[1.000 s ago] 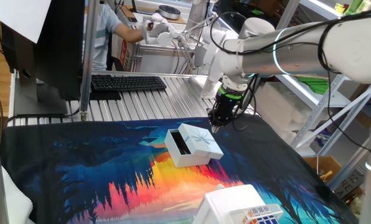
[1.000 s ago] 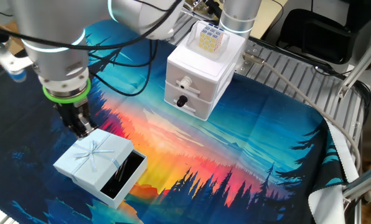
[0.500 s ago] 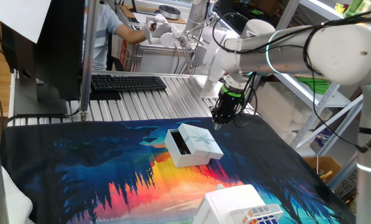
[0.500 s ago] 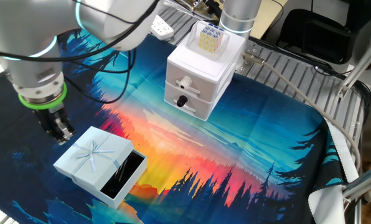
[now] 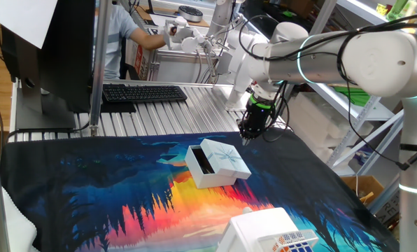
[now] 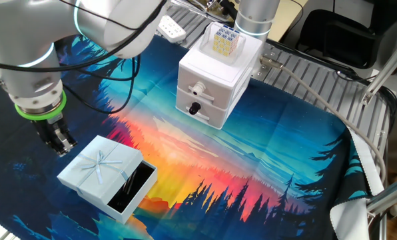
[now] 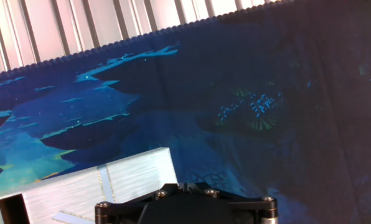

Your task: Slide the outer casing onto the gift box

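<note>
outer casing (image 6: 100,167) lies on the gift box, low and to the right of the gripper (image 6: 60,142) in the other fixed view, near but not touching. in one fixed view the casing (image 5: 222,159) is down-left of the gripper (image 5: 245,136), which hangs above the mat's far edge. hand view shows only a casing corner (image 7: 111,183) at bottom left, just ahead of the gripper body; closed fingertips show at the bottom centre there.

jaws: look close together in both fixed views, holding nothing, but too small to be sure — cannot tell.

gift box (image 6: 133,188): dark mouth shows at the casing's right end in the other fixed view, so the casing sits askew on top of it, w/ a bit of the end showing. judgement: casing looks not yet fitted on.

long axis runs from the jaws' side away toward the dark open end. only one arm, so it's the nearer.

surface: printed cloth mat, flat, some grip likely. room: bare mat around the casing; drawer box (image 6: 212,80) well apart to the right.
</note>
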Controlling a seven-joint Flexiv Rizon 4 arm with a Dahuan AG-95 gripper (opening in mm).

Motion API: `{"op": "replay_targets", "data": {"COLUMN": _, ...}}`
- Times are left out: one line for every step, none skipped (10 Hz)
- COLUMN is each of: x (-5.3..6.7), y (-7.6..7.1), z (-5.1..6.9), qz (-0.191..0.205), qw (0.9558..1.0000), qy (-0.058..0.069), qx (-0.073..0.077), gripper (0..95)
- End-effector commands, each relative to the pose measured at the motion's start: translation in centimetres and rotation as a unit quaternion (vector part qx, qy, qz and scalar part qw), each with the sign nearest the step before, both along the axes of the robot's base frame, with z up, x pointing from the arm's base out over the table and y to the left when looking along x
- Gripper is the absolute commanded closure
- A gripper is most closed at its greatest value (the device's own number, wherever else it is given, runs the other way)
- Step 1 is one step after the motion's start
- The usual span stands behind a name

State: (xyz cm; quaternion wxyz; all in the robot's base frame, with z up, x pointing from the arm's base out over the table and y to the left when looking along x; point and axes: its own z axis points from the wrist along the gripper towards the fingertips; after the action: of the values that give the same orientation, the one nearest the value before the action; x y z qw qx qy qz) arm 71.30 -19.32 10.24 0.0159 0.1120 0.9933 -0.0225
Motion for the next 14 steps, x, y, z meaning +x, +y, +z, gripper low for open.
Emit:
{"op": "replay_targets", "data": {"x": -0.08, "y": 0.08, "z": -0.09, "qz": 0.000, "qw": 1.0000, "qy": 0.000, "qx": 0.002, "gripper": 95.0}}
{"op": "replay_targets", "data": {"x": -0.08, "y": 0.06, "z": -0.11, "qz": -0.002, "qw": 1.0000, "qy": -0.002, "qx": -0.001, "gripper": 95.0}}
{"op": "replay_targets", "data": {"x": -0.09, "y": 0.14, "z": -0.38, "qz": -0.005, "qw": 1.0000, "qy": 0.002, "qx": 0.004, "gripper": 95.0}}
{"op": "replay_targets", "data": {"x": -0.03, "y": 0.18, "z": -0.77, "qz": -0.007, "qw": 1.0000, "qy": 0.000, "qx": 0.003, "gripper": 95.0}}
{"op": "replay_targets", "data": {"x": 0.01, "y": 0.17, "z": -0.89, "qz": -0.003, "qw": 1.0000, "qy": 0.001, "qx": 0.006, "gripper": 95.0}}
{"op": "replay_targets", "data": {"x": 0.01, "y": 0.17, "z": -0.89, "qz": 0.003, "qw": 0.9998, "qy": 0.003, "qx": 0.019, "gripper": 95.0}}
{"op": "replay_targets", "data": {"x": 0.01, "y": 0.17, "z": -0.89, "qz": 0.003, "qw": 0.9992, "qy": 0.004, "qx": 0.041, "gripper": 95.0}}
{"op": "replay_targets", "data": {"x": 0.01, "y": 0.17, "z": -0.89, "qz": -0.001, "qw": 0.9990, "qy": 0.006, "qx": 0.045, "gripper": 95.0}}
{"op": "replay_targets", "data": {"x": 0.01, "y": 0.17, "z": -0.89, "qz": -0.016, "qw": 0.9987, "qy": 0.014, "qx": 0.047, "gripper": 95.0}}
{"op": "replay_targets", "data": {"x": 0.01, "y": 0.17, "z": -0.89, "qz": -0.024, "qw": 0.9983, "qy": 0.018, "qx": 0.049, "gripper": 95.0}}
{"op": "replay_targets", "data": {"x": 0.01, "y": 0.17, "z": -0.89, "qz": -0.026, "qw": 0.9982, "qy": 0.020, "qx": 0.051, "gripper": 95.0}}
{"op": "replay_targets", "data": {"x": 0.01, "y": 0.17, "z": -0.89, "qz": -0.032, "qw": 0.9972, "qy": 0.022, "qx": 0.064, "gripper": 95.0}}
{"op": "replay_targets", "data": {"x": 0.01, "y": 0.17, "z": -0.89, "qz": -0.035, "qw": 0.9973, "qy": 0.016, "qx": 0.062, "gripper": 95.0}}
{"op": "replay_targets", "data": {"x": 0.01, "y": 0.17, "z": -0.89, "qz": -0.041, "qw": 0.9971, "qy": 0.013, "qx": 0.062, "gripper": 95.0}}
